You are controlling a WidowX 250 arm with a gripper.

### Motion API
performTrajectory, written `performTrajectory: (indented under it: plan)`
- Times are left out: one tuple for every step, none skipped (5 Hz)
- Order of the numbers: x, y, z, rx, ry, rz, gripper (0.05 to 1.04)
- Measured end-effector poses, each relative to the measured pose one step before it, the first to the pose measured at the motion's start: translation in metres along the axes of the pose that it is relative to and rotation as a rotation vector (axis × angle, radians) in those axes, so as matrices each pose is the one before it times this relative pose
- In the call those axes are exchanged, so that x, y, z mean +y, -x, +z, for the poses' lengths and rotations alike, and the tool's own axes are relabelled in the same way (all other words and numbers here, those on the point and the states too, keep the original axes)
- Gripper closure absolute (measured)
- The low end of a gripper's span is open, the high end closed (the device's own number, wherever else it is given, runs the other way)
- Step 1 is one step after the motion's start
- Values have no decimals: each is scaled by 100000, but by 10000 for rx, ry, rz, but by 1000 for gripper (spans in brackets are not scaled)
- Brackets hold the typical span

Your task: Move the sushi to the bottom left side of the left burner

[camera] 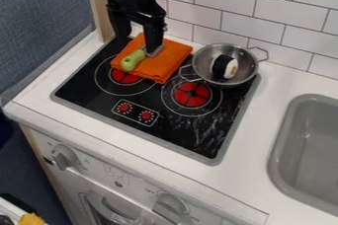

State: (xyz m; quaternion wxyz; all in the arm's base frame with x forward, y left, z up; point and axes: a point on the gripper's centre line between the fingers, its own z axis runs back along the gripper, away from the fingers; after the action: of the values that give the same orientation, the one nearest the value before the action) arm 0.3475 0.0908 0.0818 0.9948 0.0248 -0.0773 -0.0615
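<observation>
The sushi (225,66), white with a black band, lies in a metal pot (216,47) at the back right of the black stove top. My gripper (137,43) hangs over the back left part of the stove, well left of the pot, with its fingers apart and nothing held between them. Below it, an orange cloth (170,59) covers the back part of the left burner (124,76). One fingertip is close to the metal end of a green-handled utensil (133,60) that rests on the cloth; whether they touch I cannot tell.
The right burner (190,94) is just in front of the pot. Two red control dials (135,112) are printed near the front edge. A grey sink (309,150) lies to the right, and a tiled wall (247,2) stands behind.
</observation>
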Motion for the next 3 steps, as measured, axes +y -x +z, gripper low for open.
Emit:
performTrajectory:
  plan:
    - [-123, 420, -1244, 338, 106, 75, 83]
    - [-1635, -1343, -287, -442, -506, 305, 83]
    - [-3701, -2392, 177, -416, 621, -344, 83]
